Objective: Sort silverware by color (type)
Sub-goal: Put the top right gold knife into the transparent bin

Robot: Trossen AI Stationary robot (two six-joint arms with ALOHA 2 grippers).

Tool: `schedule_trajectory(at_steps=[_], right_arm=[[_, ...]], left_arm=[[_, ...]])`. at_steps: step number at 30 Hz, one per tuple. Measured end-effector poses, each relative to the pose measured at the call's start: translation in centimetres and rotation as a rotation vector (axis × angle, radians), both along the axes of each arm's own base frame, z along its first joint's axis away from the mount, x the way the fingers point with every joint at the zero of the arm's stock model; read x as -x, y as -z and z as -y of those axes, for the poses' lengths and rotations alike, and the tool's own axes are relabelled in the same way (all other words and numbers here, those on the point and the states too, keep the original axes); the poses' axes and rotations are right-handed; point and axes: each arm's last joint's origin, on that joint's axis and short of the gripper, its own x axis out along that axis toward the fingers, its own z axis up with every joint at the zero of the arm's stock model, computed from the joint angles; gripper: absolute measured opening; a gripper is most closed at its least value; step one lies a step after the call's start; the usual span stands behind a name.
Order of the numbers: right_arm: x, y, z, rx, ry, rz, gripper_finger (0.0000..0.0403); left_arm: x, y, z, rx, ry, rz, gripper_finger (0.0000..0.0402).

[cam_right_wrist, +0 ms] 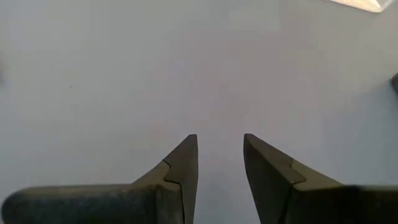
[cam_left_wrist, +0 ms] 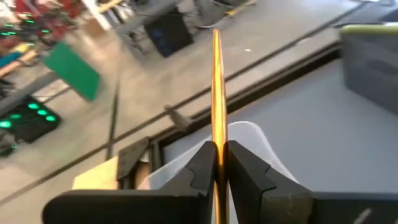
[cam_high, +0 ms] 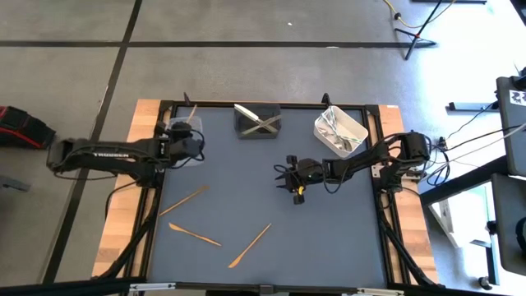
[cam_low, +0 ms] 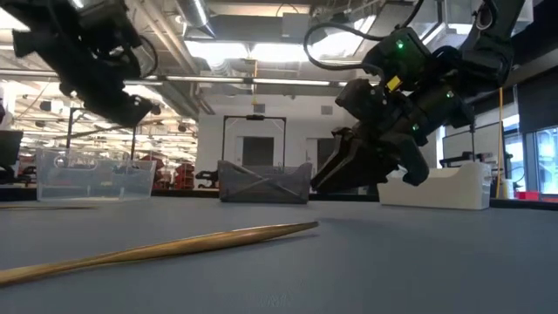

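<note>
Silverware is sorted in part: my left gripper (cam_left_wrist: 216,171) clamps a copper-gold piece (cam_left_wrist: 216,87), seemingly over the clear tub (cam_high: 182,126) at eleven o'clock. Three copper-gold pieces (cam_high: 196,236) lie on the surface (cam_high: 329,238) near seven o'clock, while my right gripper (cam_right_wrist: 219,163) hovers mid-surface, fingers apart.

I can't sort out the pieces heaped in the white tub (cam_high: 340,130); too small. The copper piece (cam_left_wrist: 217,93) runs down past my left wrist view's edge.

Copper-gold knife (cam_left_wrist: 216,93); grey-blue table (cam_high: 329,238); white tub (cam_high: 339,130); dark-grey tub (cam_high: 257,123).
</note>
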Motion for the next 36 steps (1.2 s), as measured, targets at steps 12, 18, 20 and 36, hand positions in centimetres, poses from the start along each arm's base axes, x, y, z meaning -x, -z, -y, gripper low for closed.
schedule_trajectory(at_steps=[12,18,20,36], right_arm=[[0.0,0.0,0.0,0.000,0.000,-0.001,0.0115],[0.0,0.0,0.0,0.001,0.000,-0.005,0.0115],[0.0,0.1,0.0,0.001,0.000,-0.006,0.0115],[0.1,0.1,0.0,0.015,-0.009,-0.012,0.0115]], left_arm=[[0.9,3.1,-0.8,0.086,-0.025,0.045,0.0030],[0.9,3.4,-1.0,0.157,-0.011,0.078,0.0030],[1.1,3.5,-1.0,0.172,-0.029,0.079,0.0030],[1.2,2.8,-1.8,0.278,0.019,0.023,0.0116]])
